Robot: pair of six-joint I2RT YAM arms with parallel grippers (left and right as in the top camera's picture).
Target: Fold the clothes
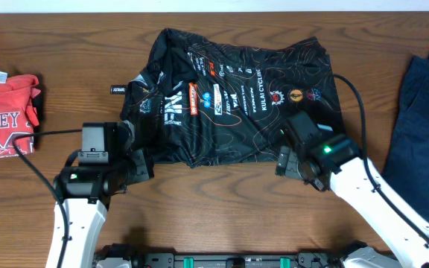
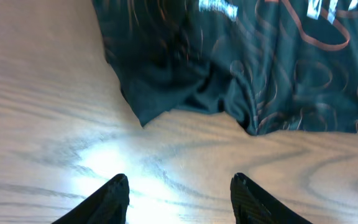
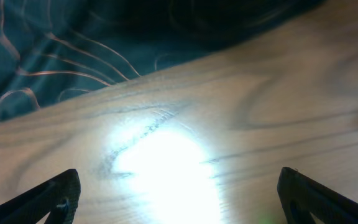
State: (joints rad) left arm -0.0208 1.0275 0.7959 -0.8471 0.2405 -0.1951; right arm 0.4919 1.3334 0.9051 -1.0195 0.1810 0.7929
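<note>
The black cycling jersey with wavy contour lines and sponsor logos lies spread on the wooden table, back centre. My left gripper is open and empty over bare wood just short of the jersey's front left corner. In the left wrist view my left fingertips frame bare table. My right gripper is open and empty at the jersey's front right edge. In the right wrist view my right fingertips are wide apart over bare wood, with the jersey's hem just ahead.
A folded red T-shirt with white lettering lies at the left edge. A dark blue garment lies at the right edge. A small black tag lies left of the jersey.
</note>
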